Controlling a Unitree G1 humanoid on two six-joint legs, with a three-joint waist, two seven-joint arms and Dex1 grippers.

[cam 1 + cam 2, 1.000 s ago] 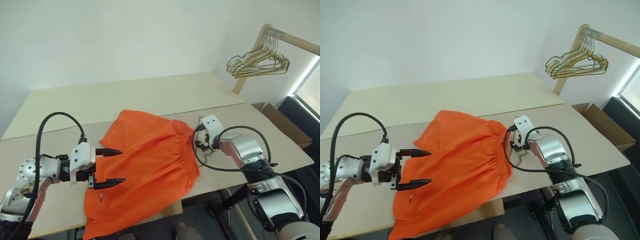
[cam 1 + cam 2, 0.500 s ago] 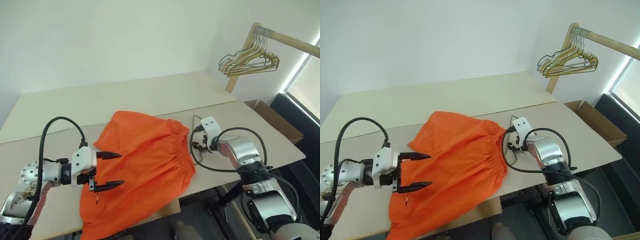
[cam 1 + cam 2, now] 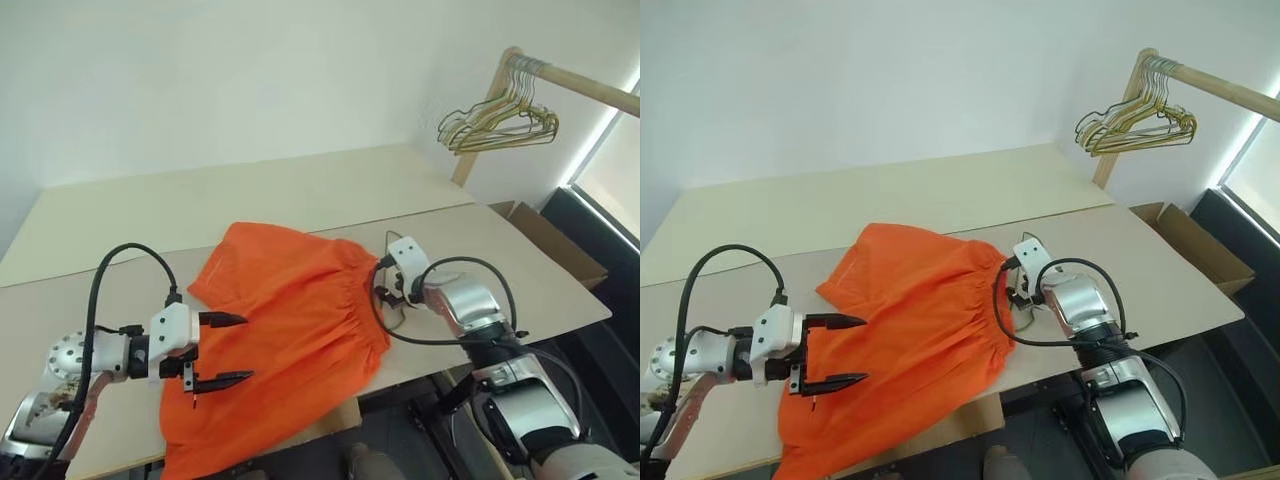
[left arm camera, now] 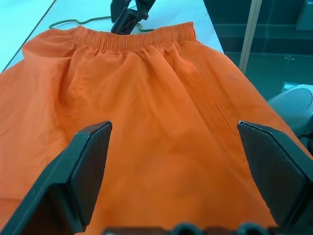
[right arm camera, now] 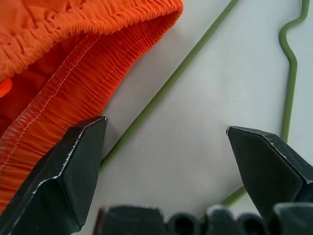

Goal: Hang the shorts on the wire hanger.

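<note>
The wire hanger (image 5: 166,85) is mostly hidden in the head views: the right gripper (image 3: 385,290) and its looping black cable (image 3: 440,335) cover it where it lies on the tabletop (image 3: 300,190), just beside the gathered waistband of the shorts (image 3: 290,330). The right wrist view gives the clearest look, a thin olive-green wire running along the pale surface close to the open waistband edge, with a wavy stretch (image 5: 289,73) further off; its hook is cut off from view. In the left wrist view a short green loop (image 4: 73,22) shows past the waistband.

The bright orange shorts lie spread flat, waistband toward the right gripper, one leg reaching the near edge of the tabletop and drooping a little over it.

The left gripper (image 3: 225,350) hangs over the leg end of the shorts, fingers spread wide with nothing between them. The right gripper's fingers are also parted wide and empty, poised above the hanger wire at the waistband.

The tabletop is pale beige board in two sections against a white wall. At the far right a wooden rail (image 3: 570,75) carries bunched gold and dark wire hangers (image 3: 500,115), and a cardboard box (image 3: 555,245) sits below it.
</note>
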